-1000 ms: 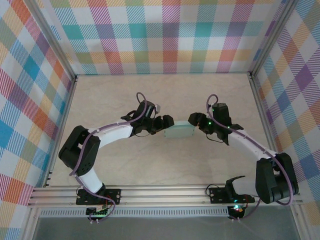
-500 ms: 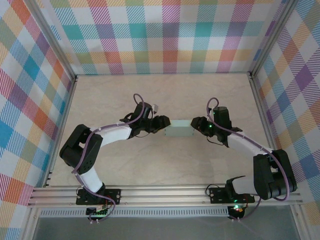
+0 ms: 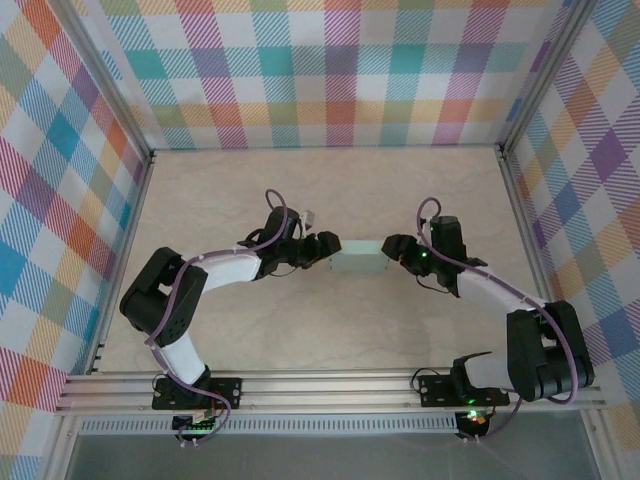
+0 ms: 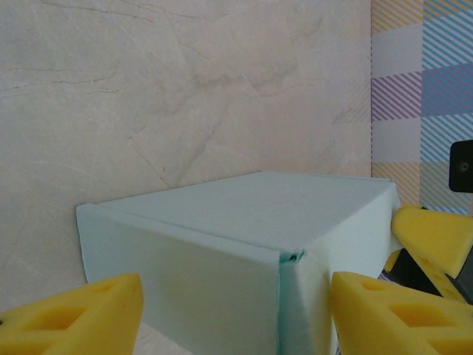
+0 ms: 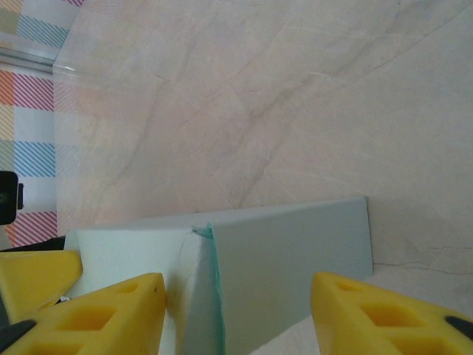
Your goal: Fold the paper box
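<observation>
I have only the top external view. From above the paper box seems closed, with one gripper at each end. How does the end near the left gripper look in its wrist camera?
Observer: In the left wrist view the paper box shows a vertical seam at its near corner, with a small frayed gap at the top.
Operator: And the left gripper's jaws?
Observer: The left gripper is open; the box looks wider than the space between its yellow fingers.
Operator: And the right end?
Observer: In the right wrist view the right gripper is open as well, and a teal card edge stands slightly raised along the seam.
</observation>
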Available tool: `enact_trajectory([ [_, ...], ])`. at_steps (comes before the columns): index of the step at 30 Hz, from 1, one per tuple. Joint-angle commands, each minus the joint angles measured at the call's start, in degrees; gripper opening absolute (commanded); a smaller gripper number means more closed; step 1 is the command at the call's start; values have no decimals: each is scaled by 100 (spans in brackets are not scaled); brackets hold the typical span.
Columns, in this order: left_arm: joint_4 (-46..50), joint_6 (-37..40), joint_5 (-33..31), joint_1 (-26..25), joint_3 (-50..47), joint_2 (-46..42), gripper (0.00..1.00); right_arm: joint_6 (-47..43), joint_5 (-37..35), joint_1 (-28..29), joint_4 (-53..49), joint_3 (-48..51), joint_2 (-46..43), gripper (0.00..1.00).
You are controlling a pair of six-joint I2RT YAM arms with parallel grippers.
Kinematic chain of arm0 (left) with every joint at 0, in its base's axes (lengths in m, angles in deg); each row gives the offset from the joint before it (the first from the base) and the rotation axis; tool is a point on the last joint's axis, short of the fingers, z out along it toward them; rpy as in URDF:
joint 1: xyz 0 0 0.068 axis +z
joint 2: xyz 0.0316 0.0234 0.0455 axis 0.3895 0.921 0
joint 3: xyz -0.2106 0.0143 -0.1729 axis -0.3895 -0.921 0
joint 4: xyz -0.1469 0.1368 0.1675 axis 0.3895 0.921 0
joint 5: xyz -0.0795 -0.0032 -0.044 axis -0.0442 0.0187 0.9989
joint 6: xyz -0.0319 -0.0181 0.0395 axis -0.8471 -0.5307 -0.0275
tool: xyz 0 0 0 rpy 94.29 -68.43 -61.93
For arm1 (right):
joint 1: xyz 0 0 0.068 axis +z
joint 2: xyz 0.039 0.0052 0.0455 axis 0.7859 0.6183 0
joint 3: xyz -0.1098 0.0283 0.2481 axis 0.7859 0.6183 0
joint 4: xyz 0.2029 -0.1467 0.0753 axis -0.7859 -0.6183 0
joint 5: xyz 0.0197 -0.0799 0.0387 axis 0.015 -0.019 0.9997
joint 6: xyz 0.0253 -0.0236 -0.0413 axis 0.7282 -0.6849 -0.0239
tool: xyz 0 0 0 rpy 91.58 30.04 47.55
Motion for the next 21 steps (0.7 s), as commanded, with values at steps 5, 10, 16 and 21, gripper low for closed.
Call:
enact_trajectory([
  [5, 867, 256, 43, 30, 170, 207, 67, 57, 192, 11, -491, -543, -43, 65],
  [10, 948, 298, 50, 30, 196, 273, 67, 193, 31, -29, -632, -663, -38, 64],
  [16, 956, 305, 77, 32, 228, 335, 67, 212, 45, -109, -689, -461, 23, 45],
  [21, 971, 305, 79, 34, 218, 346, 66, 338, 40, -154, -432, -96, 12, 24],
])
